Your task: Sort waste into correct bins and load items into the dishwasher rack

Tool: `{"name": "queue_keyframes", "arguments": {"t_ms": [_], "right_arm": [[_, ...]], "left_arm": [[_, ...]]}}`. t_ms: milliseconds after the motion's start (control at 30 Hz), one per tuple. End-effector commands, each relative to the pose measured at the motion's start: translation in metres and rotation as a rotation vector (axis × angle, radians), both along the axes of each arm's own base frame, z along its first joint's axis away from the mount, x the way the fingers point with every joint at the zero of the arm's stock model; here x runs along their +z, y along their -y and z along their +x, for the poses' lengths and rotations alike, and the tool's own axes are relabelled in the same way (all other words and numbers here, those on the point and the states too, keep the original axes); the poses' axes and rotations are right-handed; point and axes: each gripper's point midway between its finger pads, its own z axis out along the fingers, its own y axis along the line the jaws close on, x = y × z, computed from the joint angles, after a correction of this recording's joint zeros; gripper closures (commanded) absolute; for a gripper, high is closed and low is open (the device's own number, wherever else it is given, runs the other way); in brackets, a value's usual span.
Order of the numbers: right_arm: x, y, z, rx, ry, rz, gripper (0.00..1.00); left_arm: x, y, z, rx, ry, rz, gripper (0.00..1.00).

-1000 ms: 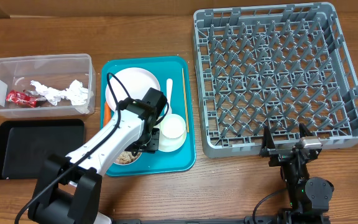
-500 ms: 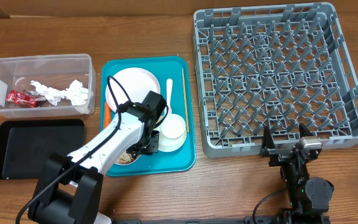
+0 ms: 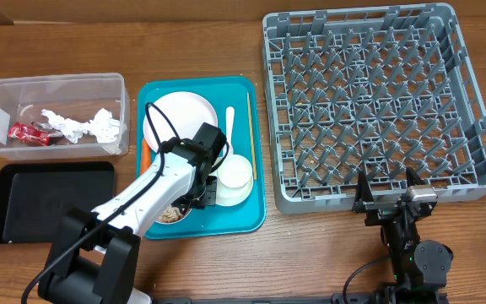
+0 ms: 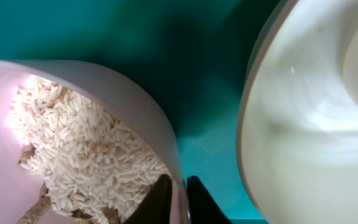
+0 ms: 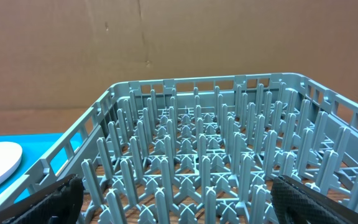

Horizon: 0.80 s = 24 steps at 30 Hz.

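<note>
**Left jaws pinched on the rim of the small pale pink bowl (image 4: 117, 93).**
The bowl, holding white rice grains (image 4: 92, 155), is seen on the teal tray (image 3: 230, 219) beside a white bowl (image 4: 303, 143). The right jaws are held spread before the dishwasher rack (image 3: 378, 101).

narrow teal tray (image 4: 210, 118) strip between pink bowl (image 4: 124, 87) and white bowl (image 4: 303, 146), pegs (image 3: 369, 101) crowding rack (image 3: 273, 110)

Left arm (image 3: 146, 187): you have it stretched from its base up and to the right, wrist pitched down. Left end effector (image 3: 202, 194): fingers (image 4: 157, 202) almost together, pinching the rim of the small pale pink bowl (image 4: 126, 87), one inside and one outside. Right arm (image 3: 412, 245): folded over its base. Right end effector (image 3: 388, 192): level, fingers spread wide, holding nothing.
</note>
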Motion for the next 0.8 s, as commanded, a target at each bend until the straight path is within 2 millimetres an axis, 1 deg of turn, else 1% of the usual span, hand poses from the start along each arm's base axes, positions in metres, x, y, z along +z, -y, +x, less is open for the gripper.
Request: {"name": "queue_keyframes", "arguments": {"t_ms": [0, 67, 100, 400, 733, 767], "right_arm": [[-0.0015, 0.0027, 0.0001, -0.013, 0.005, 0.004, 0.00], [-0.0016, 0.0027, 0.0001, -0.013, 0.005, 0.004, 0.00], [-0.0015, 0.0027, 0.0001, -0.013, 0.005, 0.004, 0.00], [-0.0015, 0.0027, 0.0001, -0.013, 0.005, 0.004, 0.00], [-0.0015, 0.0027, 0.0001, -0.013, 0.005, 0.004, 0.00], [-0.0015, 0.0027, 0.0001, -0.013, 0.005, 0.004, 0.00]], "left_arm": [[0.0024, 0.0016, -0.0032, -0.011, 0.001, -0.012, 0.91], [0.0024, 0.0016, -0.0031, -0.011, 0.002, -0.012, 0.96], [0.0025, 0.0016, -0.0031, -0.011, 0.002, -0.012, 0.96], [0.0026, 0.0007, -0.0049, -0.011, -0.006, -0.008, 0.96], [0.0069, 0.0035, 0.0010, -0.011, 0.012, -0.016, 0.96], [0.0068, 0.0035, 0.0008, -0.011, 0.011, -0.016, 0.92]]}}
